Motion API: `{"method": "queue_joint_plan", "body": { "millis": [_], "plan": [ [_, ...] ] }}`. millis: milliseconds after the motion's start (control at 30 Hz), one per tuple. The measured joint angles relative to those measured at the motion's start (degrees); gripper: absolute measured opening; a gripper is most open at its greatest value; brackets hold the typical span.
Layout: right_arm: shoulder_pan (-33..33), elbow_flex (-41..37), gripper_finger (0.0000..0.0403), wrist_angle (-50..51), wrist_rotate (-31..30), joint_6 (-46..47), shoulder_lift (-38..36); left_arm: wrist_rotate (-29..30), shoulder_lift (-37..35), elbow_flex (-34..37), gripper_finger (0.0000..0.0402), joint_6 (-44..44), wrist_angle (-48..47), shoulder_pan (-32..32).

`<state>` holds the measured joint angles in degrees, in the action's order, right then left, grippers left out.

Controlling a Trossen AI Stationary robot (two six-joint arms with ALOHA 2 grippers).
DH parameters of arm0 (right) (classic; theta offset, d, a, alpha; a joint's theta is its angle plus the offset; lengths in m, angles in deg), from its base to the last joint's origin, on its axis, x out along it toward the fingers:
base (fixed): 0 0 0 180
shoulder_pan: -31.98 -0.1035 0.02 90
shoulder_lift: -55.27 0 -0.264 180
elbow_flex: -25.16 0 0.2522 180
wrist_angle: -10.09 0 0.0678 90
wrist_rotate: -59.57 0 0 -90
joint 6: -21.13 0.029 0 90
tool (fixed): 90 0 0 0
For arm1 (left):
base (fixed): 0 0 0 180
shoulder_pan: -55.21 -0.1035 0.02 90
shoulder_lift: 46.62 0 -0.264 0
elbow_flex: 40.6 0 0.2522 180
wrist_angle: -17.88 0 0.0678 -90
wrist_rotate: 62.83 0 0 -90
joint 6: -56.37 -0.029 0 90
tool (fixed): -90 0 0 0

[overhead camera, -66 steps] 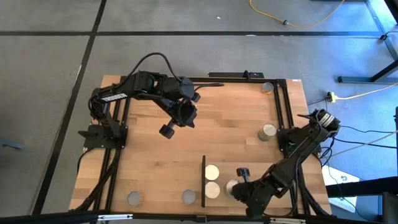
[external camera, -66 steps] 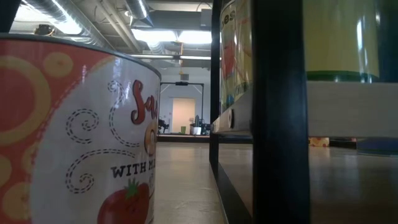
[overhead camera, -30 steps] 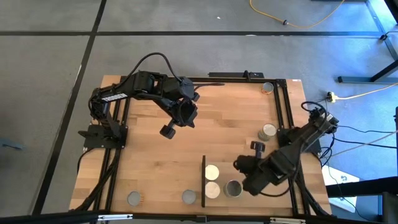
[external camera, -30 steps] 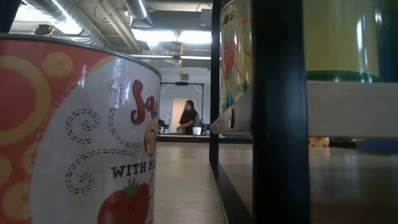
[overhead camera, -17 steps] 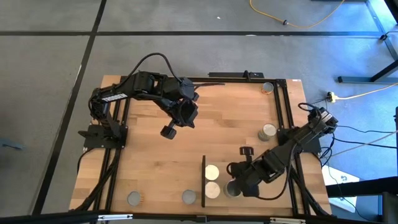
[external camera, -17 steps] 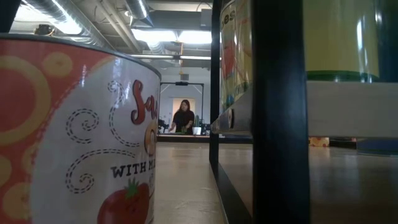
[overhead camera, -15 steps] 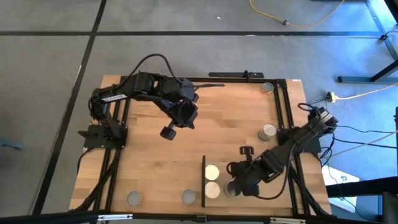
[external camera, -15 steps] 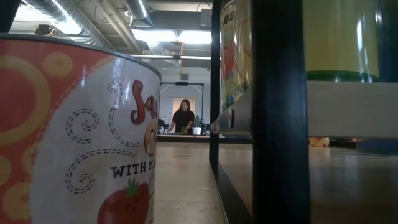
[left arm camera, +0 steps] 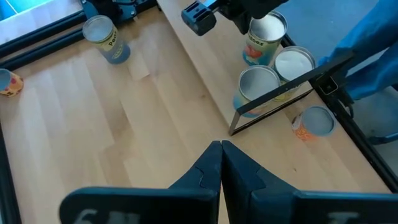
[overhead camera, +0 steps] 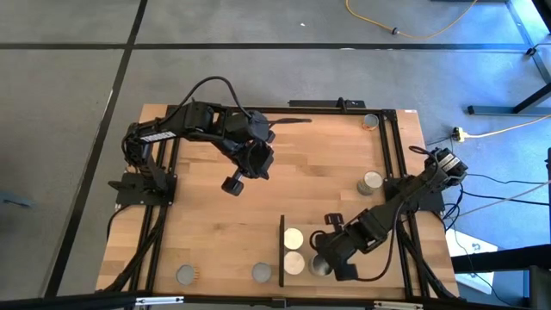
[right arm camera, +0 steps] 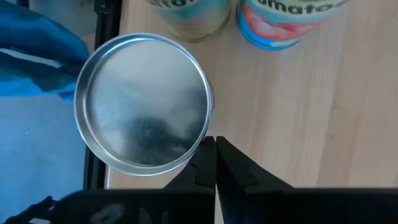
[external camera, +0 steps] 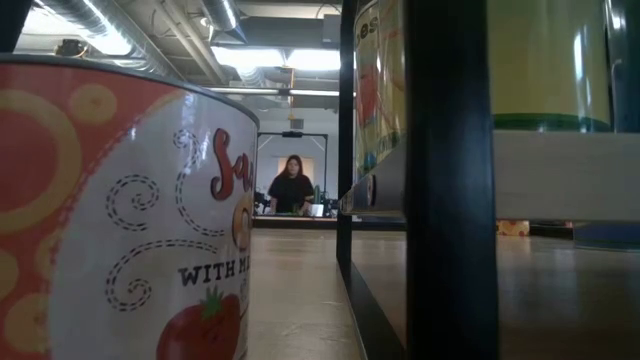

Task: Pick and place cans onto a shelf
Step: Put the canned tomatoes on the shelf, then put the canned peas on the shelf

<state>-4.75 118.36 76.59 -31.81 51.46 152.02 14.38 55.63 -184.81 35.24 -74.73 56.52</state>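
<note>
Shelf (overhead camera: 303, 226): flat light-wood panel raised above the table (overhead camera: 207, 224) on a black frame, long axis running from its black upright edge (overhead camera: 281, 250) toward the right arm's side. The upright edge crosses it on the short side nearest the left arm.

Cans all stand upright, round tops facing the overhead camera. On the shelf, just inside the black edge: two pale-topped cans (overhead camera: 294, 238) (overhead camera: 294, 263), side by side and close. A third, the grey-topped can (overhead camera: 320, 265), stands just beyond them and directly under the right gripper (overhead camera: 331, 258).

Right gripper: fingers pressed together, nothing between them. In its wrist view the grey-topped can (right arm camera: 144, 102) sits just ahead of and to one side of the closed fingertips (right arm camera: 205, 160), rim very close to them; contact cannot be told.

Change: two seconds ago the right gripper already hung over the grey-topped can, partly hiding it; it has since shifted slightly toward the far side and its last sliver of opening has closed. Left arm barely shifted. In the low view a person (external camera: 291, 187) in the far doorway, not there two seconds ago.

Left gripper (overhead camera: 231, 183): closed, empty, raised over mid-table, well apart from the shelf.

Off the shelf: two grey-topped cans (overhead camera: 185, 275) (overhead camera: 262, 272) at the near table edge, on the left gripper's side of the black edge; another can (overhead camera: 371, 182) beyond the right gripper, and one more (overhead camera: 371, 121) at the far corner.
</note>
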Motion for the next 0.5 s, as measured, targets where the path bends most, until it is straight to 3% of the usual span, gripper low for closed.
{"method": "queue_joint_plan", "body": {
  "millis": [100, 233, 500],
  "plan": [
    [0.0, 0.0, 0.0, -0.1, -0.21, -0.83, -0.01, 0.0, 0.0, 0.0, 0.0001, 0.0, 0.0, 0.01],
    [0.06, 2.17, 0.0001, 5.67, -4.77, -0.49, -1.06, 0.03, 0.0, 0.0, 0.0001, 0.0, -0.02, 0.01],
    [0.07, 17.82, 0.0002, 31.38, -16.59, 12.3, -3.79, 0.28, 0.0, 0.02, 0.0001, 0.0, -0.11, 0.01]
  ]
}}
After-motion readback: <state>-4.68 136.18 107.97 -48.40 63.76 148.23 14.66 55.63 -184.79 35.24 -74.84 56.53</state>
